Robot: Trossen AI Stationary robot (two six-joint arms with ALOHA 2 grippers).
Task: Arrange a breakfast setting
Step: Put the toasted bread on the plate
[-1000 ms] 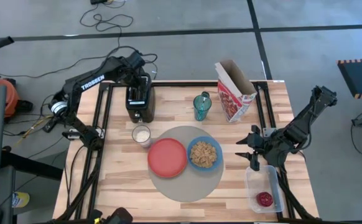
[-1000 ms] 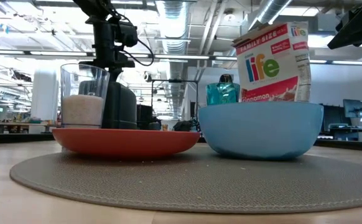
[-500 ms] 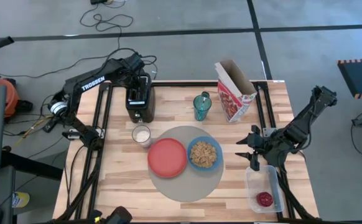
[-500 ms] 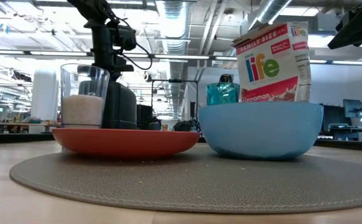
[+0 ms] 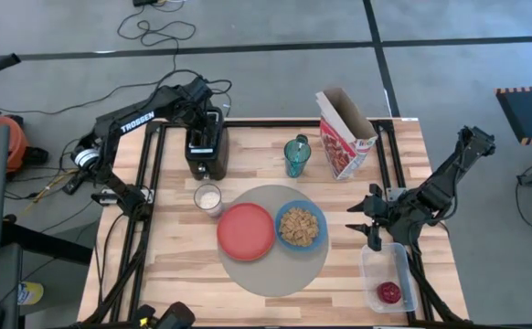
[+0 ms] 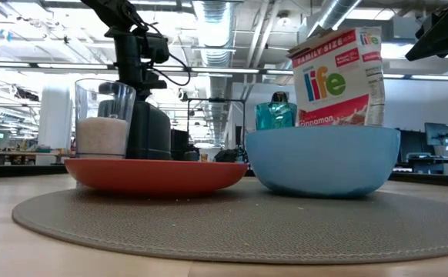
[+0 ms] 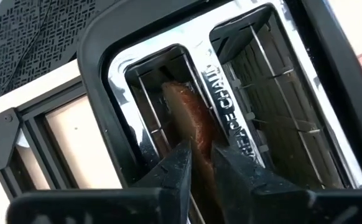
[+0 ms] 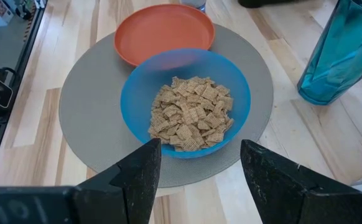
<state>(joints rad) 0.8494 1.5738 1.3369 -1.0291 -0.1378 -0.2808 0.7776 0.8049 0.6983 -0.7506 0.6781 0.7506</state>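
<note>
We had the left gripper down in the black toaster, fingers pinched on the toast slice standing in one slot. Judged it light, stiff but crumbly, so grip the top edge gently & lift straight. Right gripper hung w/ fingers apart near the blue bowl, holding nothing.

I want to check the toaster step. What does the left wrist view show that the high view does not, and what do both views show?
Only the left wrist view shows the toast slice in a toaster slot, between the left gripper's fingers. Only the high view shows the plate, the bowl, the mat, the tumbler and the right gripper, waiting at the table's right. Both show the black toaster.
</note>
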